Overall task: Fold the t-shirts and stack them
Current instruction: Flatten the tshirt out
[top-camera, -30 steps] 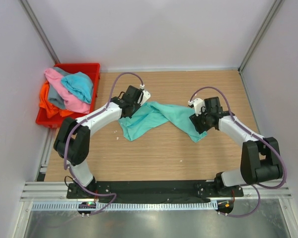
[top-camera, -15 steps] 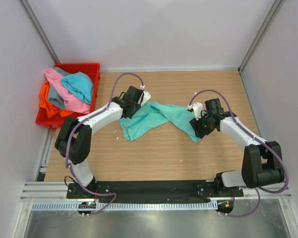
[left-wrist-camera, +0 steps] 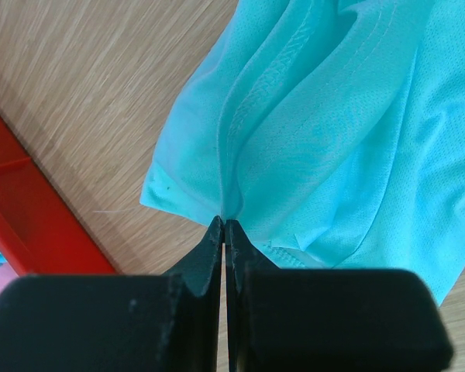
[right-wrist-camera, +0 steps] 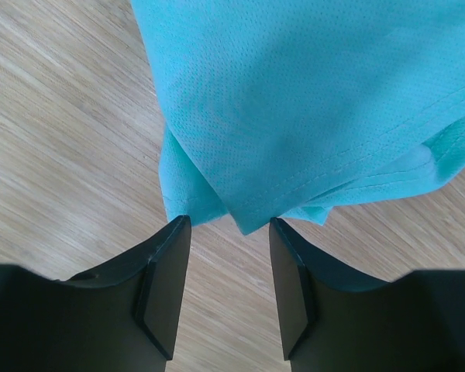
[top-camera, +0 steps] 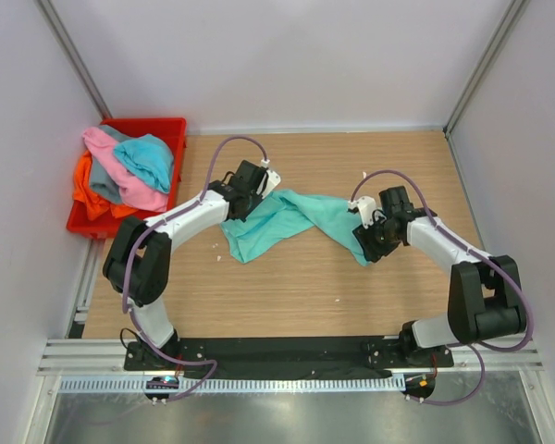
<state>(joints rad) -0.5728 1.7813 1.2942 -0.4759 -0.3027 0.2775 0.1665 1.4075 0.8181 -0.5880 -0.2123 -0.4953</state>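
The mint green t-shirt (top-camera: 291,220) lies twisted and crumpled across the middle of the wooden table. My left gripper (top-camera: 233,205) is shut on a fold of its left edge (left-wrist-camera: 231,203). My right gripper (top-camera: 365,250) is open, jaws either side of the shirt's right corner (right-wrist-camera: 244,221), which hangs just ahead of the fingertips. Pink (top-camera: 120,176), turquoise blue (top-camera: 148,157), orange (top-camera: 88,190) and grey (top-camera: 102,180) t-shirts are heaped in the red bin.
The red plastic bin (top-camera: 162,125) stands at the table's back left corner; its edge shows in the left wrist view (left-wrist-camera: 39,225). White walls and metal frame posts surround the table. A small white scrap (top-camera: 218,258) lies near the shirt.
My right gripper has slid a little nearer along the shirt's right corner. The left gripper and the shirt's left side have stayed put.
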